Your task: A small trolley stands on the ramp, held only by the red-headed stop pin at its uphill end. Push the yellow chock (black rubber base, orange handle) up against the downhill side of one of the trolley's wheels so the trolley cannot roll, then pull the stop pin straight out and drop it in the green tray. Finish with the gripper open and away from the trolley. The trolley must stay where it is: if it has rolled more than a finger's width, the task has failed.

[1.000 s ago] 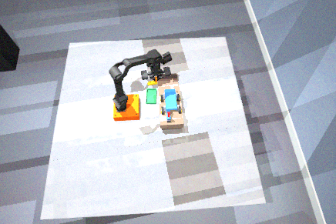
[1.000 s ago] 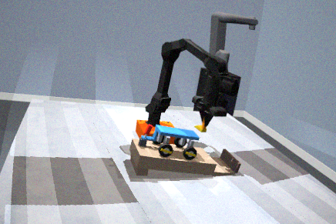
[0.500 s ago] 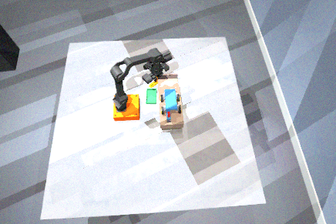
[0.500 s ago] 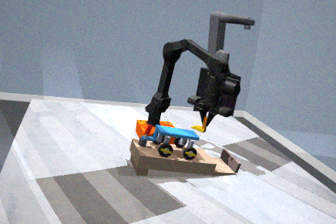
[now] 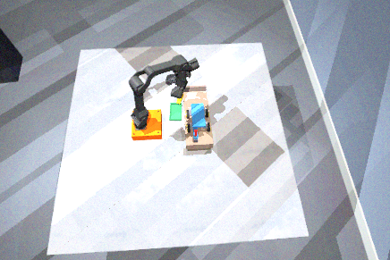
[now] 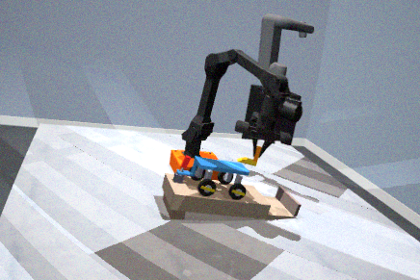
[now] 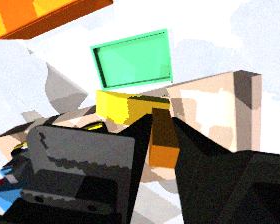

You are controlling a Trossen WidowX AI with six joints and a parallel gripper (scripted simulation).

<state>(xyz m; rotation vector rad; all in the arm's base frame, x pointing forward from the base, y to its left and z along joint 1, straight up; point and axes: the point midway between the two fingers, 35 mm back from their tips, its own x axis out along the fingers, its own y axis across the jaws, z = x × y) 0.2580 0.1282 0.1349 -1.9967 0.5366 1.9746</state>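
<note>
My gripper (image 5: 179, 96) (image 6: 258, 149) (image 7: 160, 121) is shut on the orange handle of the yellow chock (image 5: 180, 100) (image 6: 248, 161) (image 7: 116, 107). It holds the chock in the air near the lower, downhill part of the ramp (image 6: 226, 209) (image 7: 206, 110), on the tray side. The blue trolley (image 5: 198, 116) (image 6: 222, 165) stands on the ramp, apart from the chock. The red-headed stop pin (image 5: 196, 132) (image 6: 186, 161) is upright at the trolley's uphill end. The green tray (image 5: 175, 112) (image 7: 136, 60) is empty beside the ramp. The chock's rubber base cannot be made out.
The orange robot base (image 5: 154, 133) (image 7: 51, 15) stands beyond the tray from the ramp. A raised end board (image 5: 194, 88) (image 6: 288, 201) closes the ramp's downhill end. A grey arm (image 6: 270, 37) stands in the background.
</note>
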